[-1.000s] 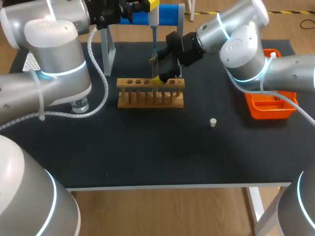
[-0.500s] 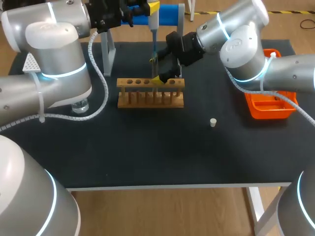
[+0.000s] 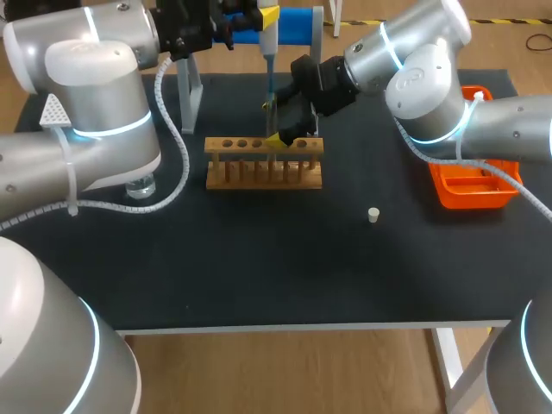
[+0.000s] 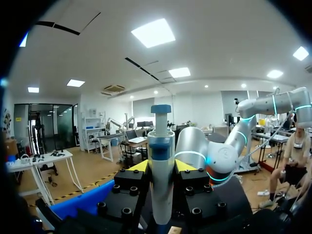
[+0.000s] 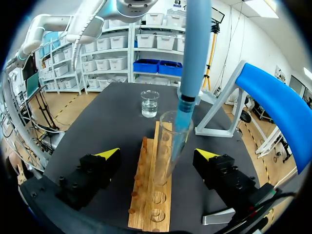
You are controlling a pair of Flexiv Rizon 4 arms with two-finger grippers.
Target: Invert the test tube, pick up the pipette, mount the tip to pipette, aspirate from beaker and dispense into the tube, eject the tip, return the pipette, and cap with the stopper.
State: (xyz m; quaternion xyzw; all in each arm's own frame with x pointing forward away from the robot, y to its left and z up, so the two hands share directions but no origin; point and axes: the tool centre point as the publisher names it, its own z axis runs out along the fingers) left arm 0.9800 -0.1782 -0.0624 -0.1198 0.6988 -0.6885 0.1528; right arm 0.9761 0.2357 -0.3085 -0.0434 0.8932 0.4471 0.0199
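Note:
My left gripper [image 3: 268,15] hangs over the back of the table, shut on the upright blue-and-white pipette [image 3: 269,39]. The left wrist view shows the pipette [image 4: 161,141] clamped between the yellow tips of the left gripper [image 4: 161,166]. Its blue tip [image 5: 183,124] reaches down into the clear test tube [image 5: 168,146], which stands upright in the wooden rack [image 5: 151,200]. My right gripper [image 5: 158,156] is open, one finger on each side of the tube without touching it. In the head view the right gripper [image 3: 280,136] sits at the rack [image 3: 263,164]. The small white stopper [image 3: 373,215] lies on the mat.
A beaker of water [image 3: 140,184] stands at the left, partly behind my left arm, and shows past the rack as the beaker [image 5: 149,103]. The blue pipette stand [image 3: 289,24] is at the back, an orange tray [image 3: 474,185] at the right, and a white tip holder [image 3: 53,108] at the far left.
My left arm has shifted very slightly, uncovering more of the white tip holder. The pipette has come down slightly with it; the tube and right gripper stay where they were.

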